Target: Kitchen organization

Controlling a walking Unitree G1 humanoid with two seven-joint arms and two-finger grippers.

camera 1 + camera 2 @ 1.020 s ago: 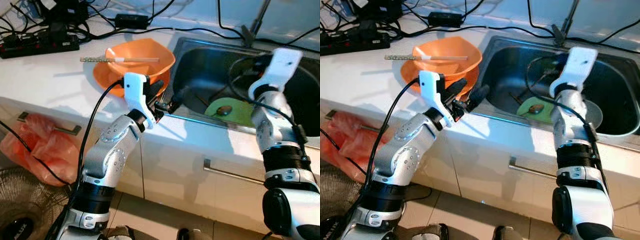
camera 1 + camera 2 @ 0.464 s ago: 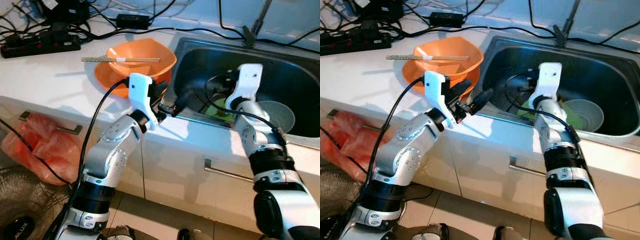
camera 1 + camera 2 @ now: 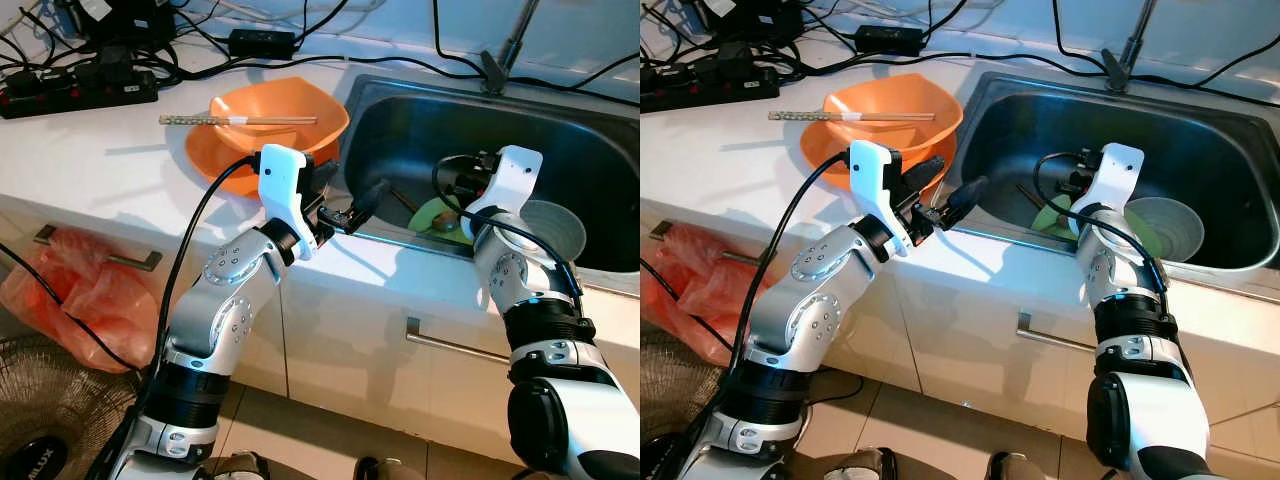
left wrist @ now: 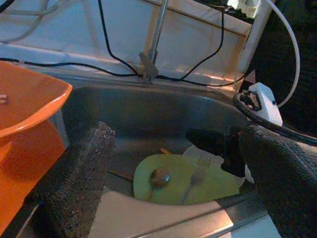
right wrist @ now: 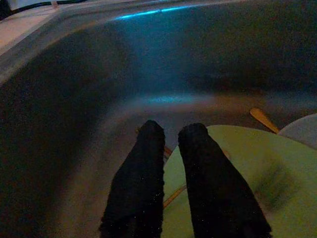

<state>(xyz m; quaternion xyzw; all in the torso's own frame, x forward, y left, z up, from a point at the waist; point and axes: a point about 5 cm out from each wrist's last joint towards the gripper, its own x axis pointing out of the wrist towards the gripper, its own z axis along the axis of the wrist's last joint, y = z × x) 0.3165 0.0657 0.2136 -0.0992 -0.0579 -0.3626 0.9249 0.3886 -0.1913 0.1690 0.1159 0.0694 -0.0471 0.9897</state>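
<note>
My left gripper (image 3: 346,200) is open, hovering over the counter edge between the stacked orange bowls (image 3: 285,125) and the sink's left rim (image 3: 352,110). A pair of chopsticks (image 3: 240,120) lies across the top bowl. A light green plate (image 4: 198,181) lies in the sink with a spoon (image 4: 159,176) and a fork (image 4: 196,174) on it. My right gripper (image 5: 171,130) reaches into the sink low over the plate's edge, fingers slightly apart with nothing between them. A pale bowl (image 3: 552,228) sits beside the plate.
A faucet (image 3: 502,62) stands behind the sink. A power strip and tangled cables (image 3: 80,90) cover the back left of the counter. Below the counter are a drawer handle (image 3: 455,347), an orange plastic bag (image 3: 70,290) and a fan (image 3: 35,430).
My right arm dropped from above the sink down into it, swung left over the plate, then drew back a little to the right. The left gripper barely moved.
</note>
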